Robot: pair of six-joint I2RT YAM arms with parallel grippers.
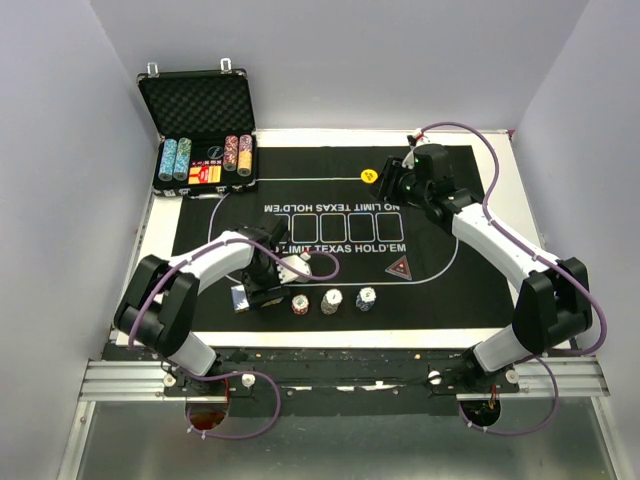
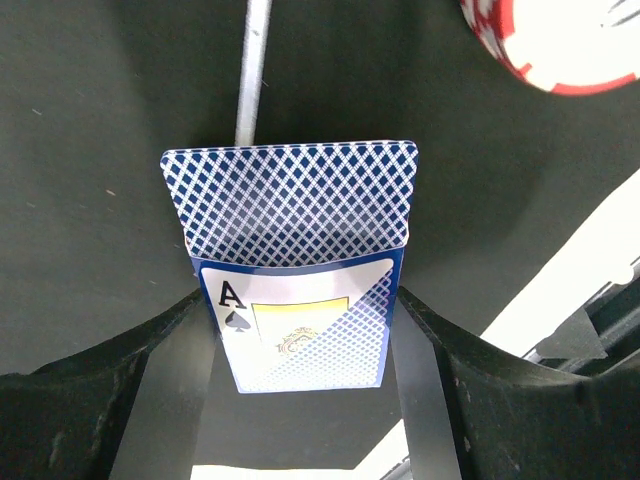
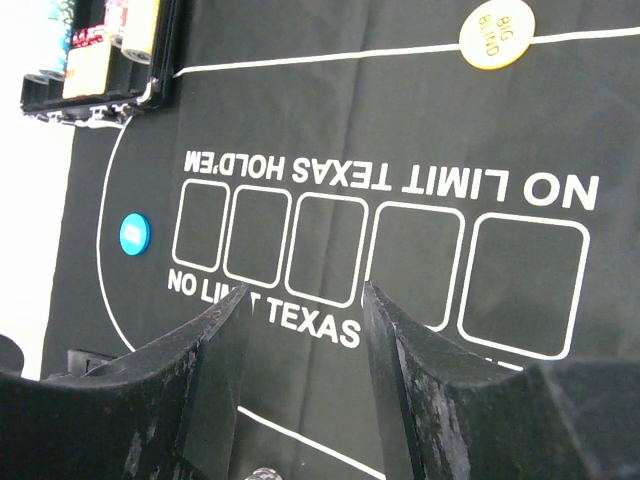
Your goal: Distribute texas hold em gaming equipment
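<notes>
My left gripper (image 1: 252,292) is near the mat's front edge. In the left wrist view its jaws (image 2: 300,296) stand against both long sides of a blue-patterned playing card box with an ace of spades on its white face (image 2: 300,330). Three poker chip stacks (image 1: 300,305) (image 1: 331,301) (image 1: 367,298) stand in a row to its right. One red-white chip (image 2: 560,40) shows in the left wrist view. A dark red triangular marker (image 1: 400,268) lies mid-right. My right gripper (image 1: 392,180) is open and empty above the mat, next to the yellow button (image 1: 369,176) (image 3: 497,38). The blue button (image 3: 133,233) lies at the mat's left.
The black mat (image 1: 470,230) printed "NO LIMIT TEXAS HOLD'EM" covers the white table (image 1: 520,330). An open black foam-lined case (image 1: 196,100) with chip rows stands at the back left, and also shows in the right wrist view (image 3: 100,60). Grey walls close in both sides.
</notes>
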